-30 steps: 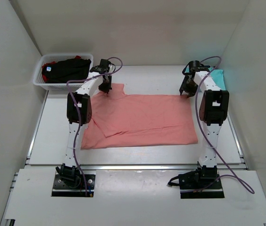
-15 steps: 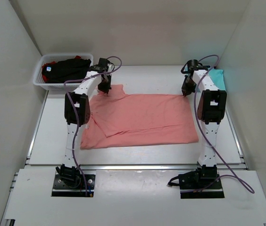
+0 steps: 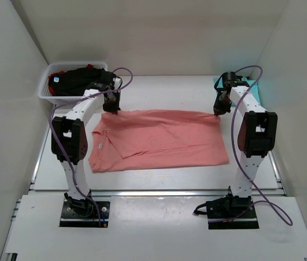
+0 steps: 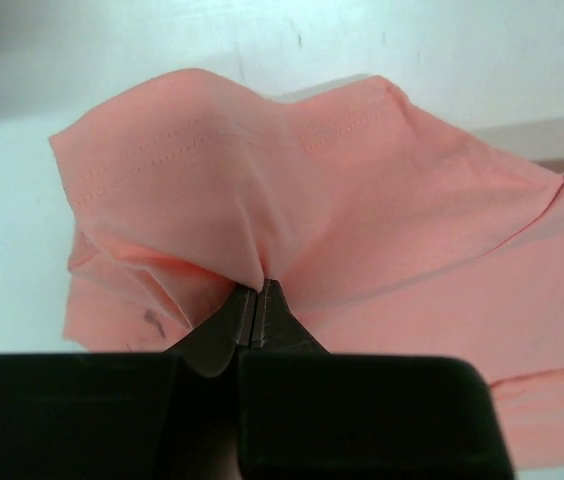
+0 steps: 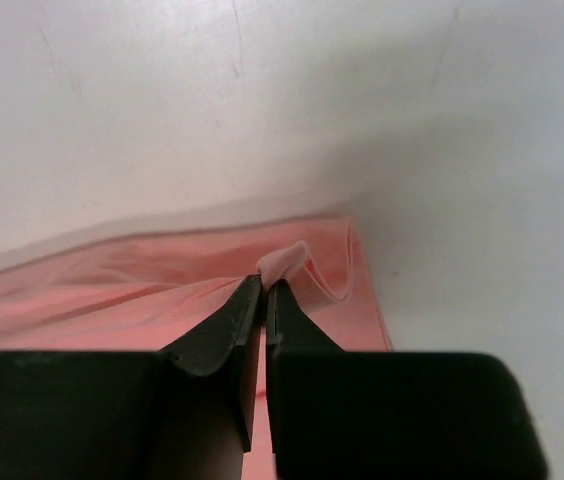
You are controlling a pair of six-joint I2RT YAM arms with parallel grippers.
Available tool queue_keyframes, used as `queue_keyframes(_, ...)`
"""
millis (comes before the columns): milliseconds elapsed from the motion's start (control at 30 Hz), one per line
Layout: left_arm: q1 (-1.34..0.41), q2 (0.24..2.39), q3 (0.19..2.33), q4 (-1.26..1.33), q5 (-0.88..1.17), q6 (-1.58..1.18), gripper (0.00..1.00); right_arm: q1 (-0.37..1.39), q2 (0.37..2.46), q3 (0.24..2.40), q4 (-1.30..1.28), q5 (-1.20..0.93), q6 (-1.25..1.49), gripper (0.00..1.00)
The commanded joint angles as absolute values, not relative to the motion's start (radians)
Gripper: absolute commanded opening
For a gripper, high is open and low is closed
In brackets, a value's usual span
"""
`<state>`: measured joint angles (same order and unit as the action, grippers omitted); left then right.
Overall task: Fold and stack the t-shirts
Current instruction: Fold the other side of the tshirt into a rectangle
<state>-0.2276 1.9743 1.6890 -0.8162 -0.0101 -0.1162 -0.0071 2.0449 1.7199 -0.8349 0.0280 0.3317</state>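
Note:
A large salmon-pink t-shirt (image 3: 161, 138) lies spread on the white table. My left gripper (image 3: 112, 109) is shut on its far left edge; the left wrist view shows the cloth (image 4: 292, 190) bunched up from the closed tips of that gripper (image 4: 255, 290). My right gripper (image 3: 217, 113) is shut on the shirt's far right corner, and the right wrist view shows a small pinch of the shirt (image 5: 287, 262) at the tips of that gripper (image 5: 264, 285). A teal shirt (image 3: 251, 89) lies folded at the far right. Black and red shirts (image 3: 77, 79) lie in the basket.
A white mesh basket (image 3: 45, 93) stands at the far left corner. White walls close in the table on the left, back and right. The arm bases are bolted at the near edge.
Both grippers have closed on the shirt's far edge. The left arm has swung left, dragging the far left part of the shirt that way; the right gripper shifted slightly right.

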Motion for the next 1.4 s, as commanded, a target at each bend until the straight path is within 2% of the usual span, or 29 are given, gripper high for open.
queue_keyframes(0, -0.244, 1.835, 1.562, -0.775, -0.005, -0.094, 0.00, -0.006, 1.928, 1.596, -0.759, 0.015, 0.310, 0.00)
queue_keyframes(267, -0.250, 1.592, 1.251, -0.726, 0.000, -0.109, 0.00, -0.005, 1.705, 1.312, -0.684, -0.023, 0.296, 0.00)
queue_keyframes(600, -0.259, 1.422, 1.036, -0.658, 0.028, -0.147, 0.00, -0.028, 1.618, 1.105, -0.546, -0.058, 0.267, 0.00)
queue_keyframes(733, -0.262, 1.398, 0.987, -0.664, 0.028, -0.152, 0.14, -0.035, 1.605, 1.054, -0.514, -0.057, 0.268, 0.04)
queue_keyframes(767, -0.265, 1.393, 0.986, -0.664, 0.032, -0.149, 0.19, -0.038, 1.600, 1.043, -0.514, -0.058, 0.278, 0.08)
queue_keyframes(800, -0.262, 1.385, 0.980, -0.664, 0.038, -0.162, 0.25, -0.041, 1.592, 1.036, -0.517, -0.054, 0.284, 0.12)
queue_keyframes(833, -0.261, 1.381, 0.970, -0.660, 0.040, -0.169, 0.42, -0.046, 1.582, 1.029, -0.520, -0.048, 0.284, 0.13)
queue_keyframes(967, -0.252, 1.355, 0.963, -0.663, 0.037, -0.210, 0.54, -0.046, 1.527, 1.008, -0.577, -0.011, 0.308, 0.18)
queue_keyframes(1133, -0.259, 1.333, 0.968, -0.676, 0.026, -0.221, 0.56, -0.017, 1.473, 1.003, -0.655, 0.083, 0.347, 0.27)
queue_keyframes(1367, -0.316, 1.370, 0.991, -0.655, 0.034, -0.238, 0.53, -0.008, 1.483, 1.063, -0.612, 0.051, 0.293, 0.26)
